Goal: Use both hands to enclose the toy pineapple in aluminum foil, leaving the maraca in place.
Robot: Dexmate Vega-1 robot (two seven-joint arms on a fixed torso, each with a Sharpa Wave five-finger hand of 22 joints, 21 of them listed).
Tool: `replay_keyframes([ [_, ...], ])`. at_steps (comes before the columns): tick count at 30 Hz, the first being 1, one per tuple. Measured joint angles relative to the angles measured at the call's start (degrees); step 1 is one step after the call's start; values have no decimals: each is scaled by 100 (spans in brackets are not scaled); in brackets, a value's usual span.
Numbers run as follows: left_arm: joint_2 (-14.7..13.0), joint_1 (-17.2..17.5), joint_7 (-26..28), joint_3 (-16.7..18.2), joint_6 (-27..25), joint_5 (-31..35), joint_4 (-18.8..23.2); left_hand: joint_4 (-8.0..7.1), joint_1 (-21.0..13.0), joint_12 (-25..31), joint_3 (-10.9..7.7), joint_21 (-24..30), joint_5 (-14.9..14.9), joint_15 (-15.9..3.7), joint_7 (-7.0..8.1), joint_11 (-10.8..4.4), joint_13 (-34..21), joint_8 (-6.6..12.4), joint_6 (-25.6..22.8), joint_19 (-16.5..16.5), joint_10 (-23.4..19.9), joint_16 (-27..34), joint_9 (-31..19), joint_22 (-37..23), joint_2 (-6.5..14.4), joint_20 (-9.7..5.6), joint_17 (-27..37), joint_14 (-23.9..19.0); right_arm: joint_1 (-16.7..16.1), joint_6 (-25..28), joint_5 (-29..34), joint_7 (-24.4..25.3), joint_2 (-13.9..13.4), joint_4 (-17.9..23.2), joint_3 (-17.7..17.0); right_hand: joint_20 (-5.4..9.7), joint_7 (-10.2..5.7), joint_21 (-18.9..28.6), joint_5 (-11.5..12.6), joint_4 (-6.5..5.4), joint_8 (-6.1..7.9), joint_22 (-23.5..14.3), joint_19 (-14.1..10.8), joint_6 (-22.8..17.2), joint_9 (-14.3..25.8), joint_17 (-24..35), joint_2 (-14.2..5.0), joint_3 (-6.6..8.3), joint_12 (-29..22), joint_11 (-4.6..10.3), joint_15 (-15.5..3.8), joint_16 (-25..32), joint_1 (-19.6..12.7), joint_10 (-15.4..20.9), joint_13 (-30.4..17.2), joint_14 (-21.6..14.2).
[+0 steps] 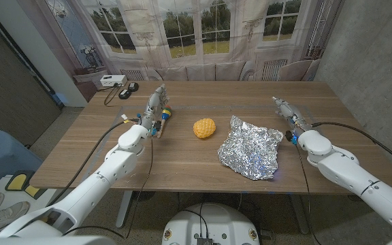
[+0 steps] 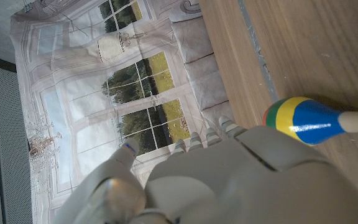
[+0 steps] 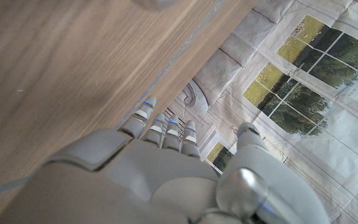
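Observation:
A yellow toy pineapple (image 1: 204, 128) lies on the wooden table (image 1: 182, 160) near its middle. Just to its right sits a crumpled sheet of aluminum foil (image 1: 251, 148), apart from the pineapple. The maraca (image 1: 162, 120), with a yellow, red and blue head (image 2: 302, 120) and a wooden stick, lies left of the pineapple, close beside my left hand (image 1: 154, 109). That hand stands with its fingers (image 2: 210, 134) stretched out and holds nothing. My right hand (image 1: 288, 112) is right of the foil, fingers (image 3: 166, 127) straight and empty.
A white box (image 1: 113, 80) and small black items (image 1: 128, 90) lie at the table's far left corner. A sofa and a window backdrop stand behind the table. Bare wood lies in front of the pineapple and foil.

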State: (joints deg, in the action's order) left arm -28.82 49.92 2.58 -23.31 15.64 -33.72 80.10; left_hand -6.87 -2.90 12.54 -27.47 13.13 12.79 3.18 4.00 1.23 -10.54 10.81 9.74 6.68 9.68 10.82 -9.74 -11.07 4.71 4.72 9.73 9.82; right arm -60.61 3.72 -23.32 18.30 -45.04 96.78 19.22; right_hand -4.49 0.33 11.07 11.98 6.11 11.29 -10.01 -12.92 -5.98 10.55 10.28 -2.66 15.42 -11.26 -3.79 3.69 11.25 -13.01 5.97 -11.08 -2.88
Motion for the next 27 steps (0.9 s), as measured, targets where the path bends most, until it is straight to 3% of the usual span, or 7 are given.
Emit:
replay_keyframes([
  [1, 5, -1, 0, -6, 0, 0, 0, 0, 0, 0, 0, 0, 0, 0, 0, 0, 0, 0, 0, 0, 0, 0, 0, 0, 0, 0, 0, 0, 0, 68, 22, 47, 0, 0, 0, -15, 19, 0, 0, 0, 0, 0, -15, -19, 0, 0, 0, 0, 0, 0, 2, 0, 0, 0, 0, -2],
  [3, 16, -12, 1, -20, -3, 15, 0, 0, 0, 0, 0, 0, 0, 0, 0, 0, 0, 0, 0, 0, 0, 0, 0, 0, 0, 0, 0, 0, -346, 214, 62, 146, -241, 452, -134, -16, 29, 27, 0, 17, 0, 0, -16, -29, 0, 0, 6, -17, 0, -21, 31, 10, -6, 22, 0, -31],
  [11, 73, -106, -47, -78, -36, 27, -70, 0, 0, 0, 0, 0, 0, 0, -1, 31, 1, 0, 0, 0, 32, 0, 0, 0, 0, 0, 0, 0, -772, 751, 158, 466, -508, 1006, -299, -38, 29, 38, 0, 23, 0, 0, -38, -29, 0, -1, 32, -23, 0, -31, 29, 22, -32, 32, 1, -91],
  [22, 135, -208, -153, -135, -38, 32, -193, 1, 0, 0, 1, 0, 0, 0, -1, 31, 1, 0, 0, 0, 32, 0, 1, 0, 0, -1, -1, 0, -1204, 1492, 337, 848, -760, 1664, -445, -56, 60, 49, 0, 71, 37, 0, -57, -141, -1, -1, 67, -23, -44, -39, 40, 22, -67, 83, 1, -125],
  [27, 145, -233, -189, -144, -38, 32, -220, 24, 0, 0, 24, -1, 0, 0, -1, 31, 1, -1, 0, 0, 32, 0, 1, 1, 0, -1, -1, 0, -1329, 1822, 441, 971, -853, 1924, -459, -160, 29, 61, 0, 118, 37, 1, -162, -172, -1, -1, 105, -24, -44, -40, 8, 66, -106, 123, 1, -257],
])
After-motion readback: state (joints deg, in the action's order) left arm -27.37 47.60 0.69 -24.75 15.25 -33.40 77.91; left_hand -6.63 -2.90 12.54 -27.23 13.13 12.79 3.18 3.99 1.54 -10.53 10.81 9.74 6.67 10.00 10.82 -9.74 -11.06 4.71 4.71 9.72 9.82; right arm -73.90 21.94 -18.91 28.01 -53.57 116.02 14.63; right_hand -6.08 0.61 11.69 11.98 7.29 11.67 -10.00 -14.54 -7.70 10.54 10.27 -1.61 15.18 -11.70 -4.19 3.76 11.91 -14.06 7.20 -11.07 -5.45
